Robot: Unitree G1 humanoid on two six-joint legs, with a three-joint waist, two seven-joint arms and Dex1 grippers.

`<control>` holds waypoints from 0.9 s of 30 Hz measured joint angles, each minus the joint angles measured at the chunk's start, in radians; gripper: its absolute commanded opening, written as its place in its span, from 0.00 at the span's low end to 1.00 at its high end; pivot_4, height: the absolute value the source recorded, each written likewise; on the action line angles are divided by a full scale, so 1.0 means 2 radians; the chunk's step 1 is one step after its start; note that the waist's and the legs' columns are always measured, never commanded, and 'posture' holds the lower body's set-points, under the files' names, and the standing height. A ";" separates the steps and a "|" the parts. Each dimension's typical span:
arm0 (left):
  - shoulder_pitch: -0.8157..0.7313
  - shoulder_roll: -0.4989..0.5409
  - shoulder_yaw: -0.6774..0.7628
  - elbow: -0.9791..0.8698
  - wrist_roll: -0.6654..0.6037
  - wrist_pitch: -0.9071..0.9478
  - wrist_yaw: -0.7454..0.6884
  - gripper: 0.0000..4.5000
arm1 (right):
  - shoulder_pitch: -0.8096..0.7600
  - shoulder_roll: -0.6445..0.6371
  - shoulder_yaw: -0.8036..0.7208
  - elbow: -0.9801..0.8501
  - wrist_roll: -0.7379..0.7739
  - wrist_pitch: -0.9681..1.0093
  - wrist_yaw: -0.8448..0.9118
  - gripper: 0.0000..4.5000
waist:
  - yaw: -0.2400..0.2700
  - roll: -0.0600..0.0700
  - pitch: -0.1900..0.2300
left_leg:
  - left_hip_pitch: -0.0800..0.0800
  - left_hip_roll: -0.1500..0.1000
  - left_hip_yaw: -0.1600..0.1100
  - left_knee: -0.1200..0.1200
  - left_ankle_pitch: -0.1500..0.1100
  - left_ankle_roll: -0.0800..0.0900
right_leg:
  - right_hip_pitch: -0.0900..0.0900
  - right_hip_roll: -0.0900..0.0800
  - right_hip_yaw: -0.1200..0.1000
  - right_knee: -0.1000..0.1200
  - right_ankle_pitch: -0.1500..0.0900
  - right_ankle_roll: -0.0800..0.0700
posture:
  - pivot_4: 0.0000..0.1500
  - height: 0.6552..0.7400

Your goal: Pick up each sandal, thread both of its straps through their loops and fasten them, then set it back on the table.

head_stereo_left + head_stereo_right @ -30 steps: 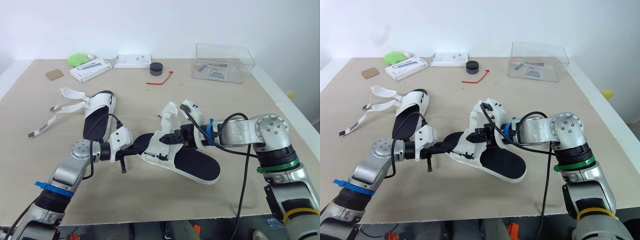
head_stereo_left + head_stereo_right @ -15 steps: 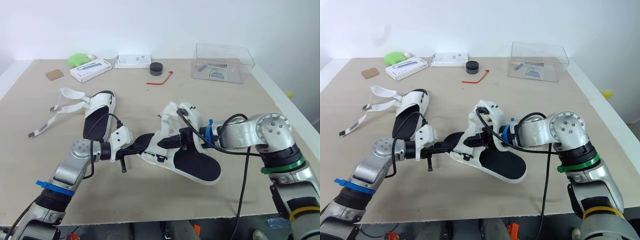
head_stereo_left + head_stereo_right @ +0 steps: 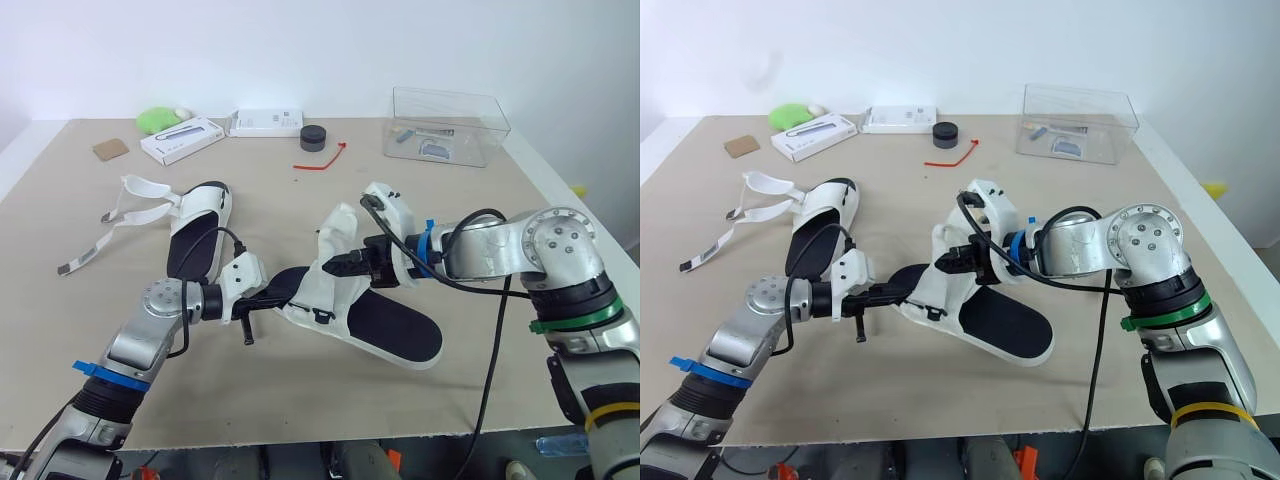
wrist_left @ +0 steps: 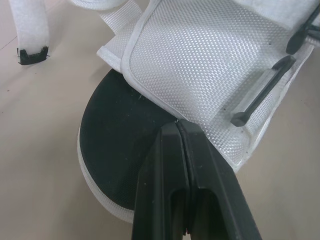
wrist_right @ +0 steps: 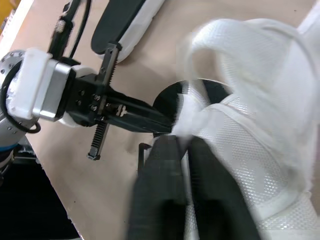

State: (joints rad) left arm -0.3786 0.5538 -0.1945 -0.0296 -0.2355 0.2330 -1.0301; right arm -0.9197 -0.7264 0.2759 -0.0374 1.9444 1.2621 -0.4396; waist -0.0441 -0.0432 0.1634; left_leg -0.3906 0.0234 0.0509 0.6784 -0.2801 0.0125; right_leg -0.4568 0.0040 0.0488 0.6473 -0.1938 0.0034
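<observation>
Lying near the middle of the table [image 3: 250,390], the sandal [image 3: 388,328] being worked on points its black footbed toward the near right, with its white mesh upper bunched at the left end between the two arms. The left gripper [image 3: 290,293] reaches in from the left, and in the left wrist view its fingers [image 4: 167,150] are pressed fully together on the sandal's edge, where the white mesh flap meets the black footbed. A black loop [image 4: 260,92] on that flap sits just beside them. The right gripper [image 3: 345,268] comes in from the right, over the upper. In the right wrist view its fingers [image 5: 160,165] are nearly together, with a white strap [image 5: 184,117] pinched between them, though that part is blurred. The strap rises from the upper toward the far side. Whether the sandal's left end is off the table or resting on it cannot be told. The second sandal [image 3: 198,232] lies flat on the table, farther off and to the left, apart from both grippers. Its two loose straps [image 3: 135,200] trail out to the left across the tabletop, unfastened. Along the far edge stand a clear plastic box [image 3: 445,125] at the right and two white boxes [image 3: 180,138] toward the left. A small black round object [image 3: 312,137] and a red tie [image 3: 322,160] lie between them. A green object [image 3: 157,118] and a scrap of cardboard [image 3: 110,149] lie at the far left.
</observation>
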 measured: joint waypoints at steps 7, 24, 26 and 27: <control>0.000 0.000 0.000 0.000 0.000 -0.001 0.000 0.00 | 0.000 0.001 0.000 0.010 -0.008 0.007 0.012 0.02 | 0.000 0.000 0.000 | 0.000 0.000 0.000 0.000 0.000 0.000 | 0.000 0.000 0.000 0.000 0.000 0.000 | 1.00 1.00; -0.002 -0.002 -0.002 0.002 0.000 -0.005 -0.001 0.00 | 0.018 -0.033 0.016 -0.043 0.003 0.013 0.044 0.02 | 0.000 0.000 0.000 | 0.000 0.000 0.000 0.000 0.000 0.000 | 0.000 0.000 0.000 0.000 0.000 0.000 | 1.00 1.00; -0.003 -0.002 -0.002 0.003 0.000 -0.005 -0.001 0.00 | 0.022 -0.037 0.018 -0.050 0.003 0.011 0.046 0.02 | 0.000 0.000 0.000 | 0.000 0.000 0.000 0.000 0.000 0.000 | 0.000 0.000 0.000 0.000 0.000 0.000 | 1.00 1.00; -0.004 -0.002 -0.002 0.004 0.000 -0.005 -0.001 0.00 | 0.023 -0.037 0.019 -0.050 0.003 0.011 0.046 0.02 | 0.000 0.000 0.000 | 0.000 0.000 0.000 0.000 0.000 0.000 | 0.000 0.000 0.000 0.000 0.000 0.000 | 1.00 1.00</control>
State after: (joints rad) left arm -0.3862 0.5494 -0.1990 -0.0208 -0.2354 0.2230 -1.0327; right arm -0.8735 -0.8008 0.3144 -0.1383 1.9506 1.2836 -0.3475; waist -0.0437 -0.0432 0.1630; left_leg -0.3909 0.0233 0.0508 0.6784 -0.2801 0.0125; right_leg -0.4567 0.0037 0.0486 0.6467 -0.1938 0.0039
